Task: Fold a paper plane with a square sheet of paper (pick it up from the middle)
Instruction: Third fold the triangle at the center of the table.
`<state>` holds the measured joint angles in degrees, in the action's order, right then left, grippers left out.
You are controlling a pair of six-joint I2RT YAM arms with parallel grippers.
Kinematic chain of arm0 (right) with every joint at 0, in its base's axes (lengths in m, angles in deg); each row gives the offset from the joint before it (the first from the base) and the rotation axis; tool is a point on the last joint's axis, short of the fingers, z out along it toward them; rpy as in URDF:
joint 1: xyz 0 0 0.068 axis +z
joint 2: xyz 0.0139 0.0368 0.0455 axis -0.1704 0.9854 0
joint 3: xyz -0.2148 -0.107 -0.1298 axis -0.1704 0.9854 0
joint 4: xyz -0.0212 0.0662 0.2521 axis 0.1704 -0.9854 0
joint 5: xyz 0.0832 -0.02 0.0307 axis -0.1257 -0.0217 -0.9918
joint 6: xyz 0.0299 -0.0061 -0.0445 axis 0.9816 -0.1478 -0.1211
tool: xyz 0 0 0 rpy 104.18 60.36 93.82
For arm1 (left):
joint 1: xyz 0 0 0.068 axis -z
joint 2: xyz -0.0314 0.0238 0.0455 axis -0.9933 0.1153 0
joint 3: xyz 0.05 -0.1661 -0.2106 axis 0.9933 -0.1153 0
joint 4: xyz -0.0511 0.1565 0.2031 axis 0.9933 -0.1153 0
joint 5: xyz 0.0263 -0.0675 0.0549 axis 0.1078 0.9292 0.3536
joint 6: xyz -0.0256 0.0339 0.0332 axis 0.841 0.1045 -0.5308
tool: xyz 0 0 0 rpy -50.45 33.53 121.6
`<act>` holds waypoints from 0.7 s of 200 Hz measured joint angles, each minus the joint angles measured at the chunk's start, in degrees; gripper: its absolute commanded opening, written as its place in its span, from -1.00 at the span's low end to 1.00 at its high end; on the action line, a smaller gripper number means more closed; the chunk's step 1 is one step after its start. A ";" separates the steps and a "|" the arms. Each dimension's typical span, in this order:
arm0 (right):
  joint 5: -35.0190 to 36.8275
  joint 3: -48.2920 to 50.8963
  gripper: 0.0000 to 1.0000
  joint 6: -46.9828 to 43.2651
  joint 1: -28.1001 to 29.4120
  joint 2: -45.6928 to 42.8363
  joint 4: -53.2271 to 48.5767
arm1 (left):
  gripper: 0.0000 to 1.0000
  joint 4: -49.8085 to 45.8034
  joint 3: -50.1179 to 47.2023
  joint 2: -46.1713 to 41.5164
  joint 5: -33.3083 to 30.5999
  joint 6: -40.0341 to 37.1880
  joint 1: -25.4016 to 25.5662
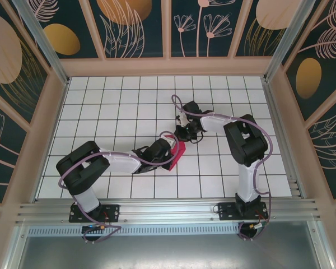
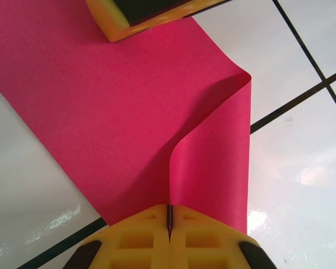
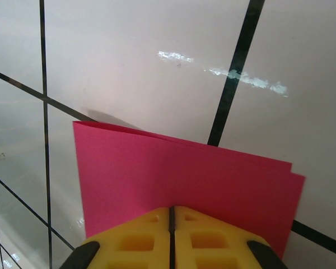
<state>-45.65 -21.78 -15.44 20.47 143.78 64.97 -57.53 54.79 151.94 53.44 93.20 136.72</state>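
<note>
We see the left gripper clamped on the square sheet of paper [image 2: 101, 112] and the right gripper over it; uneven pulling could tear it.

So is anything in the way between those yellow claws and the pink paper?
Nothing visible. The left gripper is pinched shut on an edge of the square sheet of paper, touching it directly, and the right gripper is slightly open over the folded paper.

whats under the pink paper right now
The white tiled table shows around the paper and lies below it. In the right wrist view a second layer peeks out behind the front one. The tiles directly beneath are covered.
</note>
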 measured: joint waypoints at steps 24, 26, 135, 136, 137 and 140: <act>-0.39 0.63 -0.59 1.27 -0.20 -0.46 1.07 | -0.97 0.00 0.02 -0.02 0.00 0.00 0.00; -0.42 0.76 -0.58 1.57 -0.20 -0.66 1.25 | -0.97 0.00 0.02 -0.02 0.00 0.00 0.00; -2.49 25.46 -0.89 14.47 -5.62 -27.30 14.91 | -0.96 0.07 0.02 -0.02 0.22 0.04 0.00; -2.60 25.97 -0.89 14.86 -5.49 -27.54 15.19 | -0.96 0.07 0.02 -0.02 0.24 0.04 0.00; -2.64 26.18 -0.89 14.93 -5.40 -27.67 15.30 | -0.96 0.07 0.02 -0.02 0.24 0.04 0.00; -2.86 27.04 -0.90 15.39 -5.03 -28.02 15.82 | -0.96 0.07 0.02 -0.02 0.24 0.04 0.00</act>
<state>-48.52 5.25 -0.06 15.45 115.76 80.79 -57.46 54.81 151.92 53.68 93.24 136.72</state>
